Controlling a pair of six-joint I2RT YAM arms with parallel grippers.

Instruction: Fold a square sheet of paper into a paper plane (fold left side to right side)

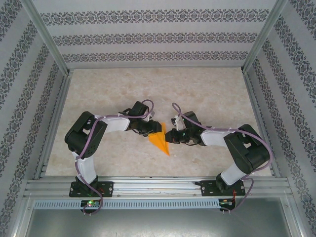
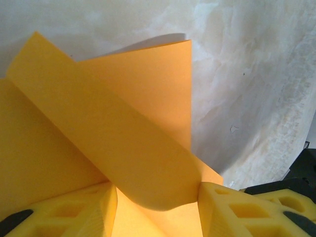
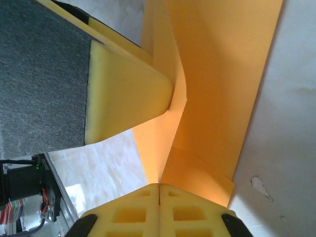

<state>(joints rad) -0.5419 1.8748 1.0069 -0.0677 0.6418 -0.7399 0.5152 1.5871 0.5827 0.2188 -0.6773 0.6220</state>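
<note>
The square sheet of paper (image 1: 161, 141) is bright orange and creased into a pointed shape on the table between both grippers. My left gripper (image 1: 148, 129) sits at its upper left. In the left wrist view the yellow fingers (image 2: 64, 212) stand well apart, and a curled flap of paper (image 2: 123, 128) lies in the gap of the left gripper (image 2: 157, 192), brushing the right-hand finger. My right gripper (image 3: 159, 186) has its fingers pressed together on a raised fold of the paper (image 3: 222, 74). A left finger (image 3: 123, 98) touches the crease from the other side.
The pale marble-look tabletop (image 1: 148, 94) stretches far behind the arms. Patterned walls and metal frame posts (image 1: 54, 44) enclose it on three sides. An aluminium rail (image 1: 158, 185) carrying both arm bases runs along the near edge.
</note>
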